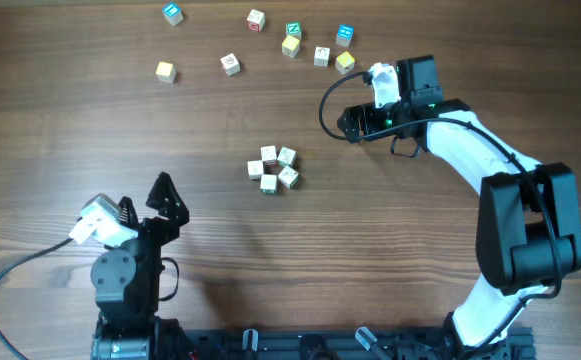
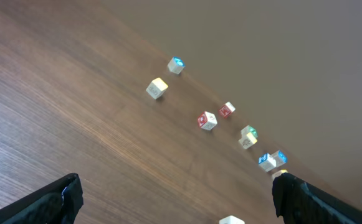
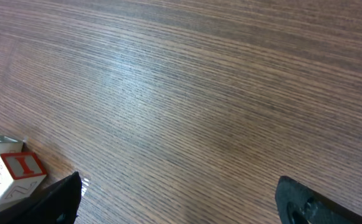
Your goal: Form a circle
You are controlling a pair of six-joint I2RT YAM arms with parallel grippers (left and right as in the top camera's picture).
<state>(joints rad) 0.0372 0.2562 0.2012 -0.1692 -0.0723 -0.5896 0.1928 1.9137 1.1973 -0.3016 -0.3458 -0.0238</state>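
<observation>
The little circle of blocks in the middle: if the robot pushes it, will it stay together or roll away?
It would probably scatter: the circle is five separate cubes just sitting close together, nothing joining them. They would likely slide, not roll, because their faces are flat and the wooden table looks smooth. Being tiny, each is probably very light.

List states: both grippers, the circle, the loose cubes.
Left gripper: fingers open, empty, over bare table.
Right gripper: fingers open, empty.
Circle: five cubes in a tight ring, mid-table, no gripper on it.
Loose cubes: scattered along the far side, apart from the ring.
</observation>
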